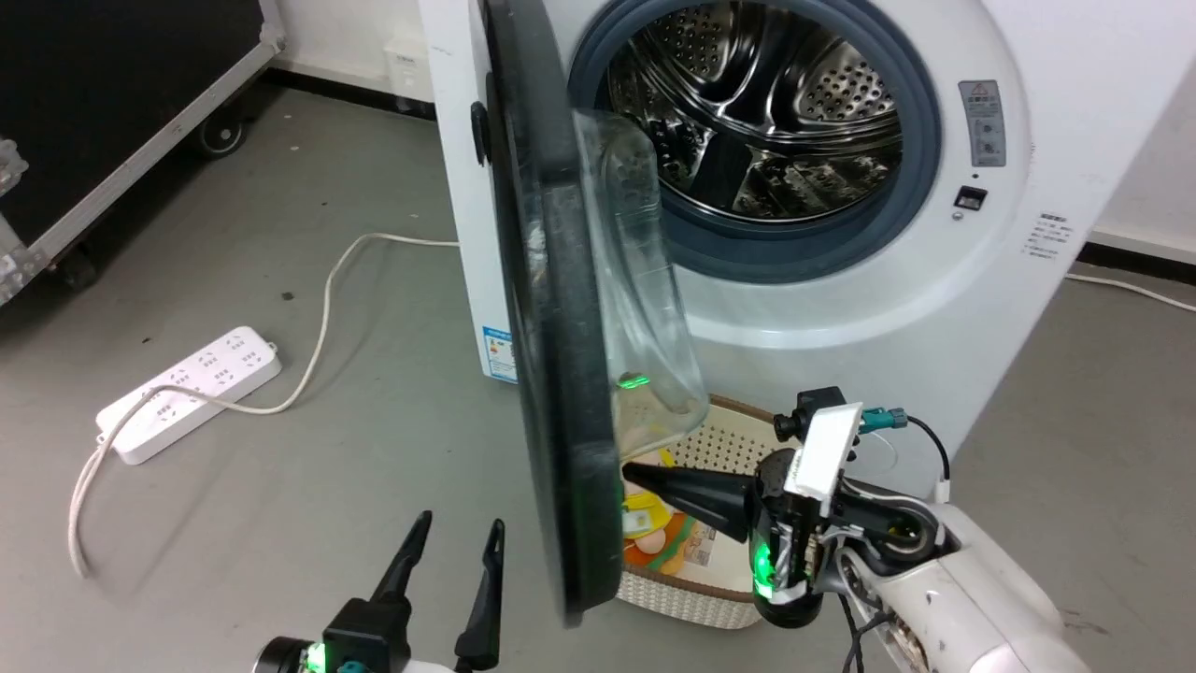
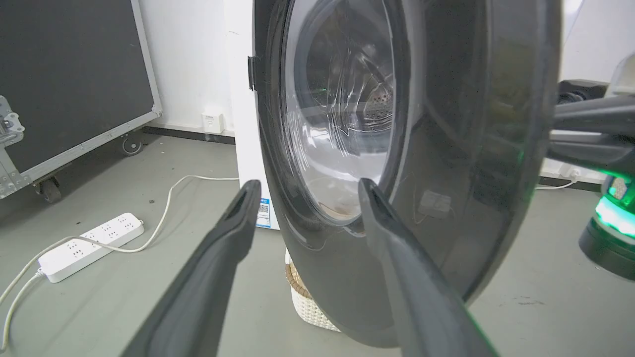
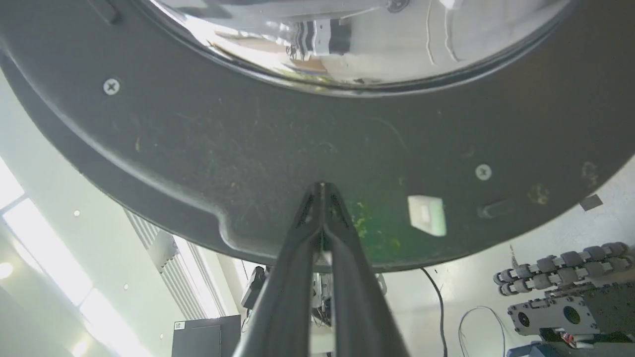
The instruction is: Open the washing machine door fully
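left gripper (image 1: 462, 520) spread wide, empty, outside the door | right gripper (image 1: 635, 473) pinched closed on nothing, tips against inner face of washing machine door (image 1: 551, 374) | door roughly square to washing machine (image 1: 841, 308): judged half open, further swing left

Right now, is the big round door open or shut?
Open. The washing machine door stands swung out from the washing machine, edge-on in the head view, and the steel drum shows uncovered.
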Controlling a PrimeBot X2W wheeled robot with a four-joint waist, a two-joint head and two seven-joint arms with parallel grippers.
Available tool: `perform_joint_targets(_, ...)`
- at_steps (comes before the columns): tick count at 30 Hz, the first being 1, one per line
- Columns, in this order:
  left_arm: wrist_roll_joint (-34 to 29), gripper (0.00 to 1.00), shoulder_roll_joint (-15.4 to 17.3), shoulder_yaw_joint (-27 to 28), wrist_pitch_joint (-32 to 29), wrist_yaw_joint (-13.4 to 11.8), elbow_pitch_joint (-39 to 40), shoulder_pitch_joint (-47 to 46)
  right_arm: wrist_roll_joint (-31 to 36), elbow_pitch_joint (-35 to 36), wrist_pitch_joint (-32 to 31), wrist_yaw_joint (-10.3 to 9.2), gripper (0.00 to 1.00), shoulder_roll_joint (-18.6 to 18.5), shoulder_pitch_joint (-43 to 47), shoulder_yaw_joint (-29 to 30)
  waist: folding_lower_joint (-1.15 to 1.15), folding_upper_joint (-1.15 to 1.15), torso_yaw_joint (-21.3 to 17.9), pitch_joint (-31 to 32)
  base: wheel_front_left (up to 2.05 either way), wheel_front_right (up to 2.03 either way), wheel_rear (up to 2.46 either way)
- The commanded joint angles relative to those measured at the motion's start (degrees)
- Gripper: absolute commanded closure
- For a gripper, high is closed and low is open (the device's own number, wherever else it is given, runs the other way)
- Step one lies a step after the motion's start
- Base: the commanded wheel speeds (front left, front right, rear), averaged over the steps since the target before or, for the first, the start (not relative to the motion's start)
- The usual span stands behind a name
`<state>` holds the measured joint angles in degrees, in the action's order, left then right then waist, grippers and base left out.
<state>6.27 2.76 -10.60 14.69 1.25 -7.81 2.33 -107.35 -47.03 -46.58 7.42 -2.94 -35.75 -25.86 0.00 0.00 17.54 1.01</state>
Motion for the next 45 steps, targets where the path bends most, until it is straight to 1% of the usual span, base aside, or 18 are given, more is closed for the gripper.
perform_joint_targets(1, 0.45, 0.00, 0.11, 0.06, 0.30, -0.11, 0.00, 0.67, -0.64, 0.39, 2.89, 0.07, 1.00, 0.06, 0.55, -0.95, 0.00, 0.00, -0.43, 0.19, 0.00, 0.00, 0.00)
perform_joint_targets(2, 0.57, 0.00, 0.11, 0.21, 0.30, -0.26, 0.08, 0.73, -0.33, 0.41, 4.94, 0.07, 0.58, 0.06, 0.29, -1.16, 0.00, 0.00, -0.75, 0.24, 0.00, 0.00, 0.00)
perform_joint_targets(3, 0.69, 0.00, 0.11, 0.39, 0.30, -0.37, 0.15, 0.75, 0.05, 0.49, 6.80, 0.07, 0.00, -0.04, 0.09, -1.22, 0.00, 0.00, -1.08, 0.32, 0.00, 0.00, 0.00)
perform_joint_targets(5, 0.92, 0.00, 0.11, 0.85, 0.30, -0.49, 0.29, 0.73, 1.48, 1.67, 10.43, 0.07, 0.00, -1.36, -0.04, -1.22, 0.00, 0.00, -1.76, 0.47, 0.00, 0.00, 0.00)
perform_joint_targets(8, 1.38, 0.00, 0.11, 1.84, 0.30, -0.51, 0.65, 0.55, 6.50, 6.02, 18.84, 0.07, 0.00, -5.28, 0.78, -0.86, 0.00, 0.00, -2.87, 0.69, 0.00, 0.00, 0.00)
perform_joint_targets(9, 1.68, 0.00, 0.11, 2.66, 0.30, -0.47, 0.90, 0.41, 11.80, 10.49, 26.37, 0.07, 0.00, -8.58, 2.51, -0.64, 0.00, 0.00, -3.64, 0.86, 0.00, 0.00, 0.00)
perform_joint_targets(13, 2.44, 0.00, 0.11, 4.35, 0.30, -0.03, 1.32, 0.38, 25.51, 20.23, 43.01, 0.07, 0.00, -15.69, 7.97, -1.38, 0.00, 0.00, -5.13, 1.40, 0.00, 0.00, 0.00)
perform_joint_targets(16, 2.95, 0.00, 0.11, 5.96, 0.30, 0.37, 1.70, 0.70, 40.59, 23.37, 56.29, 0.07, 0.00, -21.87, 12.18, -3.50, 0.00, 0.00, -6.65, 1.90, 0.00, 0.00, 0.00)
perform_joint_targets(19, 2.91, 0.00, 0.11, 7.28, 0.30, 1.14, 1.93, 1.33, 56.20, 21.75, 61.16, 0.07, 0.00, -24.65, 15.92, -1.29, 0.00, 0.00, -8.39, 2.40, 0.00, 0.00, 0.00)
perform_joint_targets(20, 2.89, 0.00, 0.11, 7.62, 0.30, 1.33, 2.03, 1.58, 61.03, 21.44, 61.43, 0.07, 0.00, -24.27, 17.23, 1.23, 0.00, 0.00, -8.96, 2.54, 0.00, 0.00, 0.00)
perform_joint_targets(22, 2.94, 0.00, 0.11, 8.14, 0.30, 1.61, 2.34, 2.18, 70.81, 23.37, 61.52, 0.07, 0.00, -21.71, 20.39, 9.96, 0.00, 0.00, -9.98, 2.75, 0.00, 0.00, 0.00)
perform_joint_targets(25, 2.93, 0.00, 0.11, 8.45, 0.30, 2.06, 2.52, 2.92, 84.62, 29.60, 61.55, 0.07, 0.00, -15.23, 27.45, 21.77, 0.00, 0.00, -11.10, 2.90, 0.00, 0.00, 0.00)
perform_joint_targets(28, 2.77, 0.00, 0.11, 8.27, 0.30, 2.62, 2.40, 3.24, 95.04, 36.57, 61.56, 0.07, 0.00, -7.96, 34.39, 29.71, 0.00, 0.00, -11.65, 2.84, 0.00, 0.00, 0.00)
perform_joint_targets(30, 2.71, 0.00, 0.11, 8.29, 0.30, 2.92, 2.35, 3.31, 99.89, 40.75, 61.56, 0.07, 0.00, -4.24, 38.17, 32.37, 0.00, 0.00, -11.87, 2.75, 0.00, 0.00, 0.00)
perform_joint_targets(32, 2.67, 0.00, 0.11, 8.43, 0.30, 3.12, 2.37, 3.42, 102.76, 43.57, 61.56, 0.07, 0.00, -1.99, 41.36, 34.06, 0.00, 0.00, -12.05, 2.71, 0.00, 0.00, 0.00)
perform_joint_targets(35, 2.53, 0.00, 0.11, 8.59, 0.30, 3.33, 2.56, 3.87, 104.83, 45.73, 61.57, 0.07, 0.00, -0.52, 45.12, 34.48, 0.00, 0.00, -12.29, 2.71, 0.00, 0.00, 0.00)
perform_joint_targets(44, 1.96, 0.00, 0.11, 9.06, 0.30, 3.38, 2.65, 5.12, 103.34, 46.24, 61.57, 0.07, 0.00, 0.03, 48.13, 32.31, 0.00, 0.00, -12.78, 2.76, 0.00, 0.00, 0.00)
perform_joint_targets(45, 1.90, 0.55, 0.11, 9.12, 0.30, 3.40, 2.59, 5.21, 103.04, 46.24, 61.57, 0.07, 0.00, 0.04, 48.03, 32.21, 0.00, 0.00, -12.80, 2.80, 0.00, 0.00, 0.00)
